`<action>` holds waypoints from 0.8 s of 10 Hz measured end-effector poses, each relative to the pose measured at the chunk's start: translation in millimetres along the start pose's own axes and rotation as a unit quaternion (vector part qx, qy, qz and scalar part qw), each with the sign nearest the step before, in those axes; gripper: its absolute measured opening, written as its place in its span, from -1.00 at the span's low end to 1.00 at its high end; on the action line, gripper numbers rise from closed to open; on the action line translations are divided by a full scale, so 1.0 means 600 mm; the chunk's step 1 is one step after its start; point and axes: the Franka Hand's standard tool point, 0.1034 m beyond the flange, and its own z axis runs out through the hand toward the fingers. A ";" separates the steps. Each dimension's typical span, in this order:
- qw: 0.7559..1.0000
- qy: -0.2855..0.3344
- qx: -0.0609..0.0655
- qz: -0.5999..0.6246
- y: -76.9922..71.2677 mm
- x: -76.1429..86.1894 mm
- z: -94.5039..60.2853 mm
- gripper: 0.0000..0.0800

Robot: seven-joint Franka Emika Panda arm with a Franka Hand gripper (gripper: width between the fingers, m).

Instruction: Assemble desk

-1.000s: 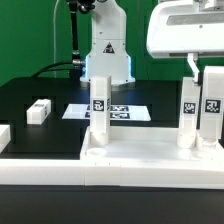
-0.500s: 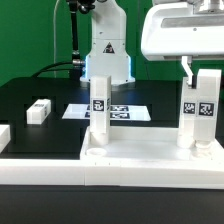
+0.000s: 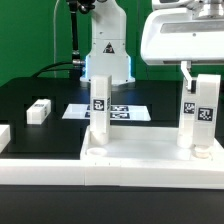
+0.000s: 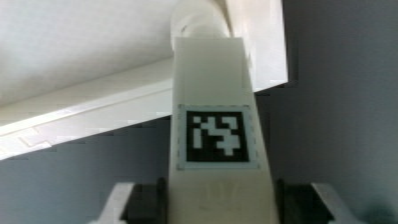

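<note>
Black surface, green backdrop behind it. At the exterior view's left, a small loose white plastic block leg lay unmounted, well apart from the large white plastic rimmed panel up front. One upright white tagged leg stood at the panel's left corner. At the right, the arm hung down at a tilt with its pincer clamped on a second upright white leg. Roughly halfway done, I'd guess.

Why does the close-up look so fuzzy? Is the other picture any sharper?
Wrist view: the leg looms close, and its tag has soft edges. Exterior view: sharper, but the white desk panel is washed out, with little surface detail.
</note>
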 end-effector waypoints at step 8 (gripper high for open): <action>1.000 -0.001 -0.001 -0.002 0.003 -0.004 0.007 -0.28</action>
